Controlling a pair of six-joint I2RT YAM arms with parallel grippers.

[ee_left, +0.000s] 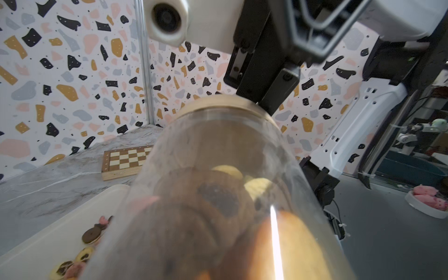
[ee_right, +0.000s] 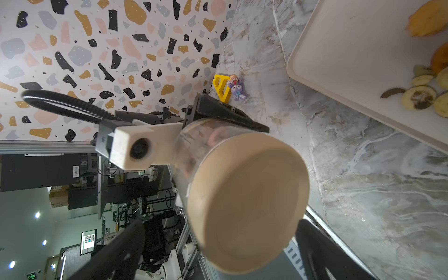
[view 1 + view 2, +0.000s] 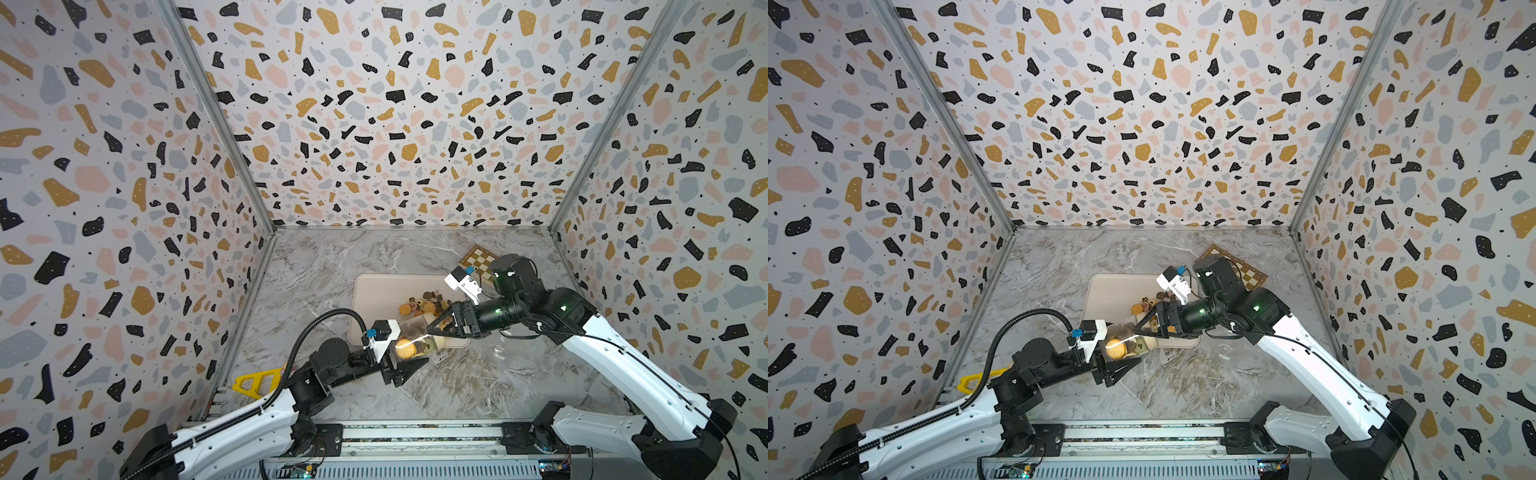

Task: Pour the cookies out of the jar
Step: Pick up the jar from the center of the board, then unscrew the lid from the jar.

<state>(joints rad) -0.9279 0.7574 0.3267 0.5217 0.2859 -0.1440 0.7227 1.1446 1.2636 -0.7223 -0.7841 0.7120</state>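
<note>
Right wrist view: the right gripper (image 2: 225, 257) stands released, its fingers spread either side of the tan lid (image 2: 247, 203). In both top views the left gripper (image 3: 415, 353) is clamped on the clear jar (image 3: 419, 334), which is held sideways over the near edge of the tray (image 3: 382, 291). Some cookies (image 3: 424, 306) lie on the tray; others sit inside the jar.

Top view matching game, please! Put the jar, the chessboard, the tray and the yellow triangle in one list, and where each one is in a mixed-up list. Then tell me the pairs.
Things:
1. jar
2. chessboard
3. tray
4. yellow triangle

Places:
A. far right corner
B. by the left wall
C. held in the left hand
D. in the middle, with loose cookies on it

Pairs: 1-C, 2-A, 3-D, 4-B
</note>
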